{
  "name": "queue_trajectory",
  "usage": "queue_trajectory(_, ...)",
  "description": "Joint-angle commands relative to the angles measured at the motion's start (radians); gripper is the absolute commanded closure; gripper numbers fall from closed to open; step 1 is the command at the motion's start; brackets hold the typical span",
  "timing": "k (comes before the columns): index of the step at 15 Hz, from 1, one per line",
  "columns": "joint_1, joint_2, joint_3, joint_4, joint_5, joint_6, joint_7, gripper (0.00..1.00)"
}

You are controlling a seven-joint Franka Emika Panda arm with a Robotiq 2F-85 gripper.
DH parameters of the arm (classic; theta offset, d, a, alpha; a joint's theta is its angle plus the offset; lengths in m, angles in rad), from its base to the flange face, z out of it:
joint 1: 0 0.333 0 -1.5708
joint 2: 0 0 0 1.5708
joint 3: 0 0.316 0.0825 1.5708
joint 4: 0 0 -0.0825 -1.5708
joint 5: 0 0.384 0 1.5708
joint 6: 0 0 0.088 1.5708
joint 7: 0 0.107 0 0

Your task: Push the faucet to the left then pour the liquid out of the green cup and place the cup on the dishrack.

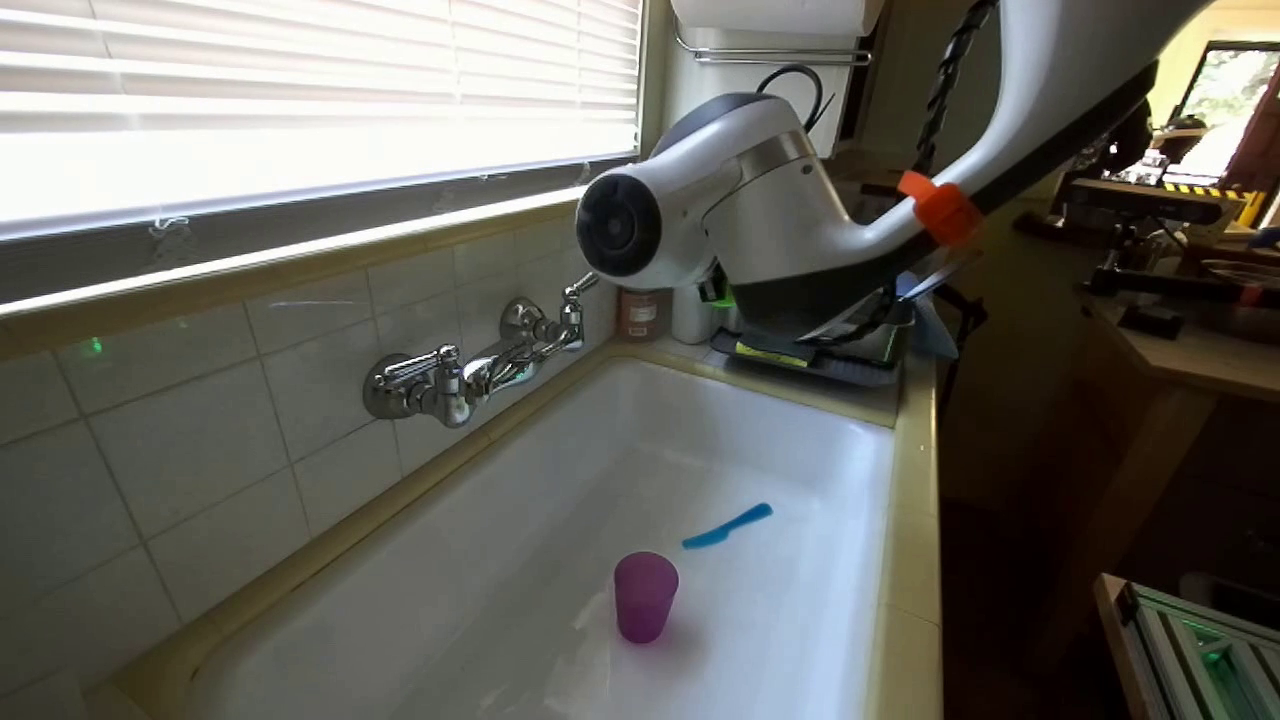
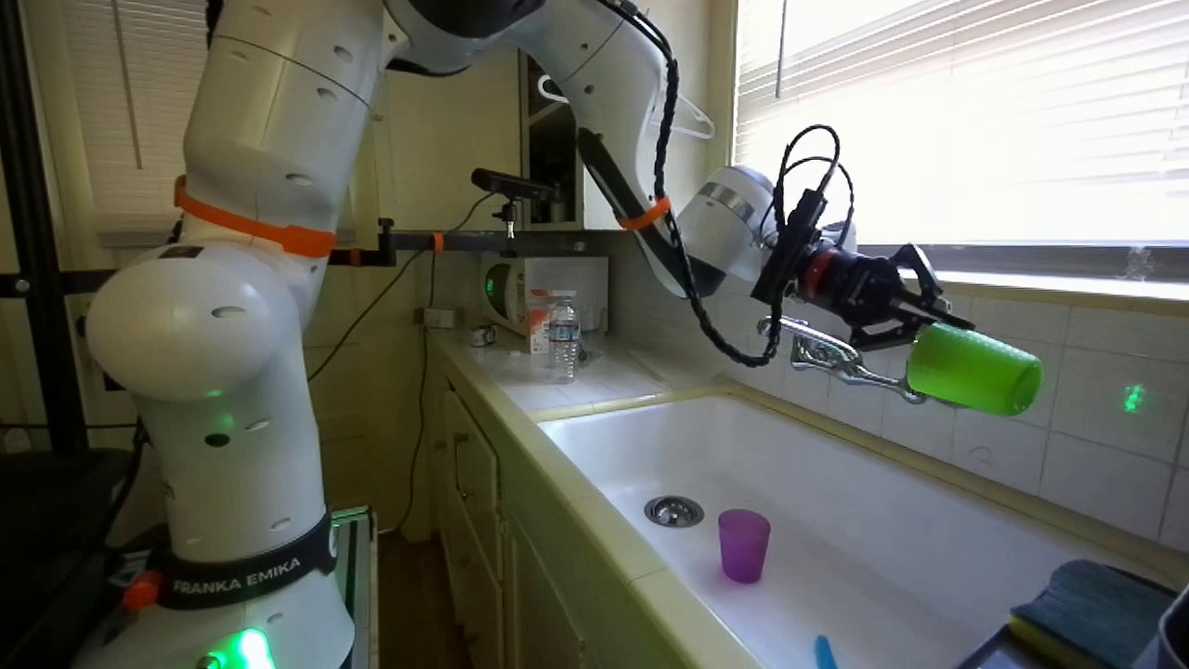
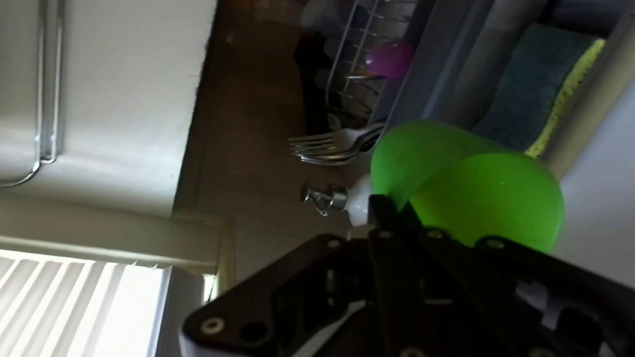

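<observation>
My gripper [image 2: 929,325] is shut on the wall of the green cup [image 2: 980,370] at its rim. In the wrist view the fingertips [image 3: 397,208] pinch the wall of the green cup [image 3: 496,198], whose open mouth faces the camera. The cup is held nearly on its side above the sink; any liquid in it cannot be seen. The chrome faucet [image 2: 831,353] is on the wall behind the gripper and cup; it also shows in an exterior view [image 1: 480,380]. The grey dishrack [image 3: 436,69] holds forks and a pink item. The arm partly hides it in an exterior view.
A purple cup [image 1: 646,597] stands upright in the white sink [image 1: 480,600], with a blue knife [image 1: 728,526] near it. A sponge [image 3: 540,89] lies by the dishrack. A soap pump bottle [image 3: 359,198] stands behind the cup in the wrist view. A window [image 1: 300,120] is above the faucet.
</observation>
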Motion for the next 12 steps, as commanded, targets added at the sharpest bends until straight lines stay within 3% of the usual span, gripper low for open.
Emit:
queue_trajectory(1, -0.025, -0.058, -0.011, -0.019, 0.169, 0.067, 0.011, 0.99)
queue_trajectory(12, -0.083, -0.188, -0.110, -0.070, 0.611, 0.239, 0.061, 0.99)
